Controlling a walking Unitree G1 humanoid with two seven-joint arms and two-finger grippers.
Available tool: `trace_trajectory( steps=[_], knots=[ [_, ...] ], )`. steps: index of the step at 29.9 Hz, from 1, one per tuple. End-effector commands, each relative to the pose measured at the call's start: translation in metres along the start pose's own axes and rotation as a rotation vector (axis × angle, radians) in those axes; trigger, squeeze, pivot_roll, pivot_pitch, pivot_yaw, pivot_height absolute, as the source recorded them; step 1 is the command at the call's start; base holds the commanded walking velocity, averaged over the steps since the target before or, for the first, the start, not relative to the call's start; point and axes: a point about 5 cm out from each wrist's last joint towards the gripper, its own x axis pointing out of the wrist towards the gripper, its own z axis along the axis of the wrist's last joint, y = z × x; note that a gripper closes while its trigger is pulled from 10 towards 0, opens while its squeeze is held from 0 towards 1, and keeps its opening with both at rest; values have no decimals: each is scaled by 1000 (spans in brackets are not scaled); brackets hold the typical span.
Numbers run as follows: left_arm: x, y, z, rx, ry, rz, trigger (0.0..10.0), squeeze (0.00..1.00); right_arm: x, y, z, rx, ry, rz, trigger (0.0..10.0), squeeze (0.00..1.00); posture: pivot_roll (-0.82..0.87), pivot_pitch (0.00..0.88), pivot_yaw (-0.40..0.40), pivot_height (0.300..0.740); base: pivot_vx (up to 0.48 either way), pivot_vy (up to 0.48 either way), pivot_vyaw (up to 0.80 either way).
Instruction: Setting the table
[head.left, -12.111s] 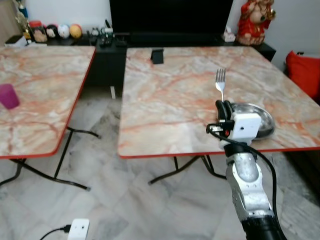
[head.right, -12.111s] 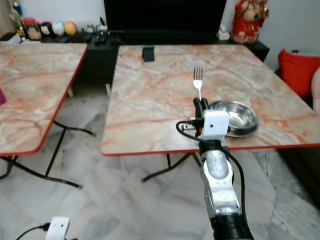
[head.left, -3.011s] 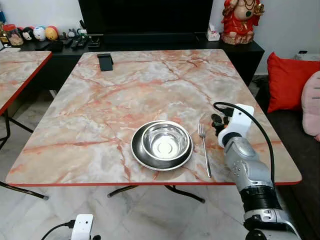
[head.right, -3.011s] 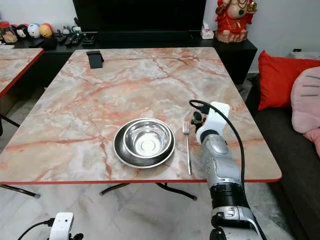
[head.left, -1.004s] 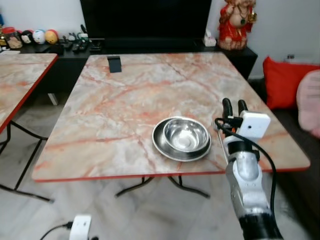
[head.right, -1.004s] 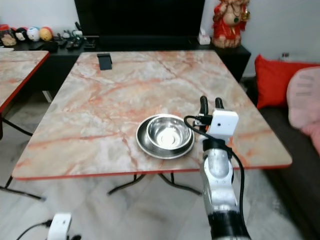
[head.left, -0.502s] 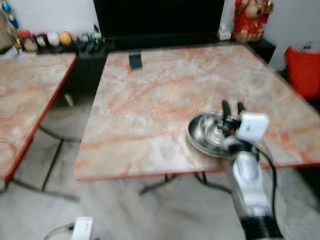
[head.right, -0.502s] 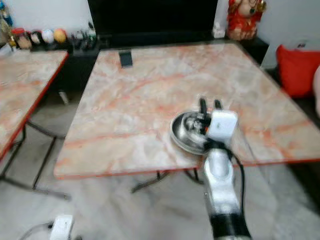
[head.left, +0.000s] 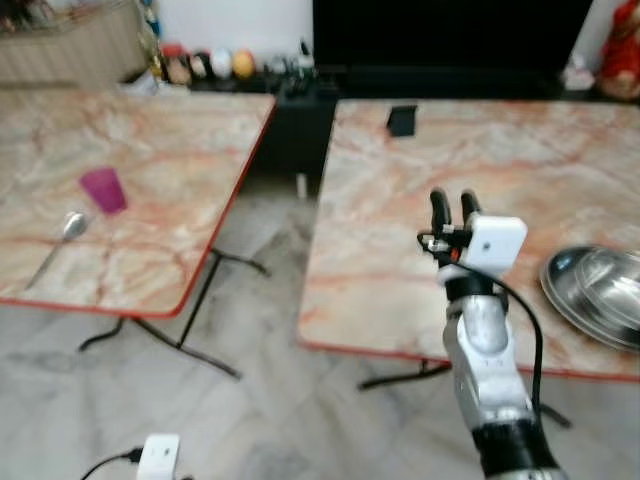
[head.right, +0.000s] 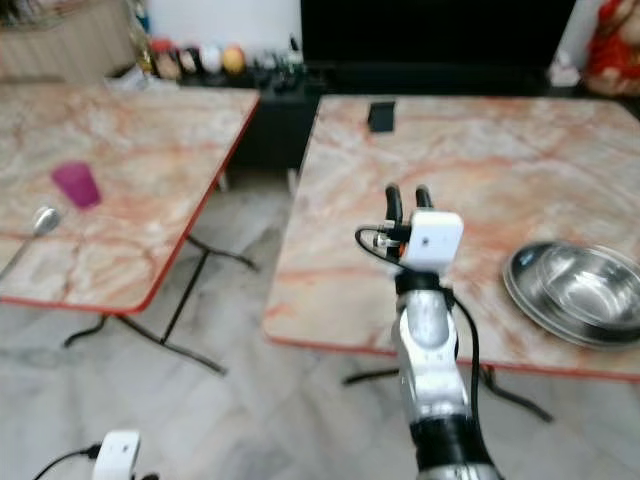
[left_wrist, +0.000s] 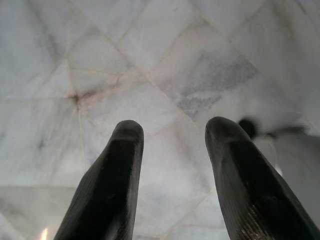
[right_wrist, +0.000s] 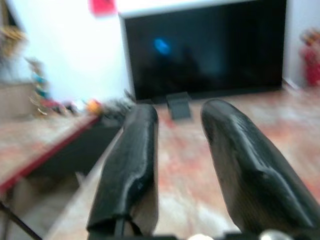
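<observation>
the right gripper (head.left: 453, 205) is raised in front of the robot, its two black fingers (right_wrist: 131, 165) pointing forward and slightly apart with nothing between them, held over the near left part of the right marble table (head.left: 400, 240). off to the right of the jaws and a little nearer the robot, a steel bowl (head.right: 578, 290) sits in a steel plate near that table's front edge, partly cut off by the picture's side in the left eye view. beyond the jaws, toward the table's far edge, stands a small dark object (head.left: 401, 120), too blurred to name, and past it a large black screen (right_wrist: 205, 55) fills the wall, with a row of small round ornaments (head.left: 205, 64) on the low black unit to its left. far to the left of the jaws, across a gap of grey marble floor (head.left: 250, 400), is a second marble table (head.left: 150, 180) with a red rim. on it a purple cup (head.left: 103, 189) stands upright, and just beside the cup, nearer the robot, lies a metal spoon (head.left: 62, 236) with its bowl toward the cup. the left gripper (left_wrist: 172, 150) points down at the floor tiles, its fingers moderately apart and empty. a small white device (head.left: 157, 456) with a black cable sits on the left gripper.
</observation>
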Motion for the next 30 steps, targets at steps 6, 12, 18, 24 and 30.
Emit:
trace_trajectory(
  steps=[6, 12, 18, 24, 30],
  knots=[
    [1, 1, 3, 0, -6, 3, 10000, 0, 6, 5, 8, 16, -28, 10, 10000, 0, -43, 0, -5, 740, 0, 458, 0],
    [1, 0, 3, -2, -7, 3, 10000, 0, 8, 6, 9, 26, -27, 15, 10000, 0, -39, 0, -8, 740, 0, 458, 0],
    [1, 0, 4, -3, -8, 5, 10000, 0, 9, 8, 9, 35, -21, 25, 10000, 0, -34, 0, -9, 740, 0, 456, 0],
    [1, 0, 5, -3, -10, 6, 10000, 0, 9, 10, 9, 42, -18, 31, 10000, 0, -33, 0, -7, 740, 0, 456, 0],
    [1, 0, 5, -1, -11, 6, 10000, 0, 10, 12, 8, 47, -15, 38, 10000, 0, -31, 0, -6, 740, 0, 459, 0]
  ],
)
